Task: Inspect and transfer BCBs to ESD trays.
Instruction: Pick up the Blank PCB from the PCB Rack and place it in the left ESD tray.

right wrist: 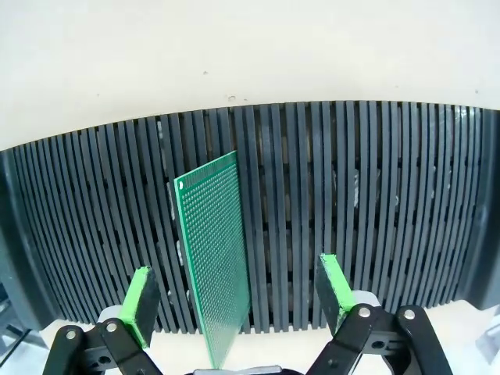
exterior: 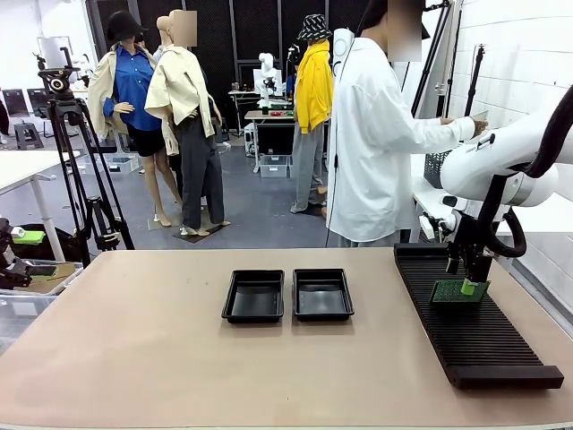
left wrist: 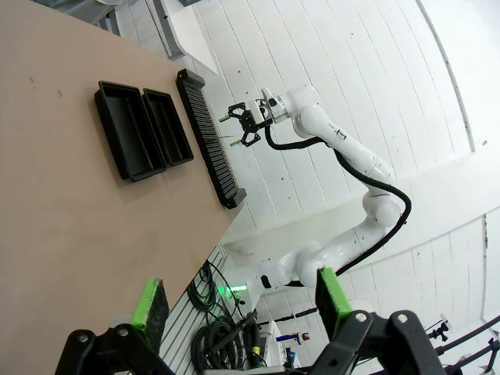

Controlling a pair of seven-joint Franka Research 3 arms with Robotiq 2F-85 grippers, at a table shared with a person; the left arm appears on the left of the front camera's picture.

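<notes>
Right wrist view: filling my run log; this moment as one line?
right gripper open, straddling BCB | BCB upright in rack | ESD trays empty | left gripper open

ESD trays (exterior: 255,300) centre; BCB (exterior: 459,291) upright in rack (exterior: 474,345), right

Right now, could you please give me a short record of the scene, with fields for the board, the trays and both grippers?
board: green board, upright on edge in the black slotted rack
trays: left tray and right tray, side by side mid-table, both empty
right gripper: right gripper open, fingers either side of the board, not touching it
left gripper: left gripper open, holding nothing
person: person standing beyond the table's far edge
</notes>
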